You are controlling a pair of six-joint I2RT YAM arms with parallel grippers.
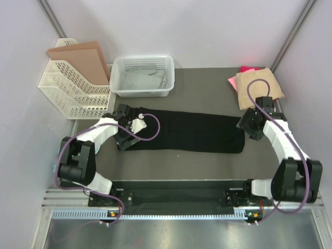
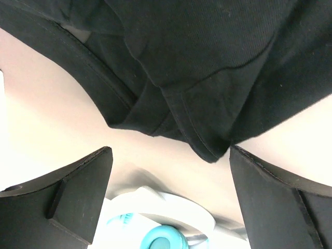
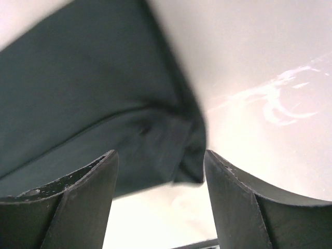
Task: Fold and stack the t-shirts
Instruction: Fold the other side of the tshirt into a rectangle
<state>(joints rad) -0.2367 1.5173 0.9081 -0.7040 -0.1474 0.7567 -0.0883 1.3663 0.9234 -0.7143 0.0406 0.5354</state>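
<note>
Right tool [image 3: 160,155] at t-shirt [image 3: 78,93] corner

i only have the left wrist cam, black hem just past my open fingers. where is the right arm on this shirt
Observer: The right gripper is at the opposite, right end of the black t-shirt, its jaws open at that corner.
Operator: how does the whole shirt lie
Observer: In the top view it is a long narrow strip running across the table, with the left gripper at its left end.
Operator: any stack started
Observer: A folded tan t-shirt lies at the far right corner, with a pink t-shirt showing at its far edge.
</note>
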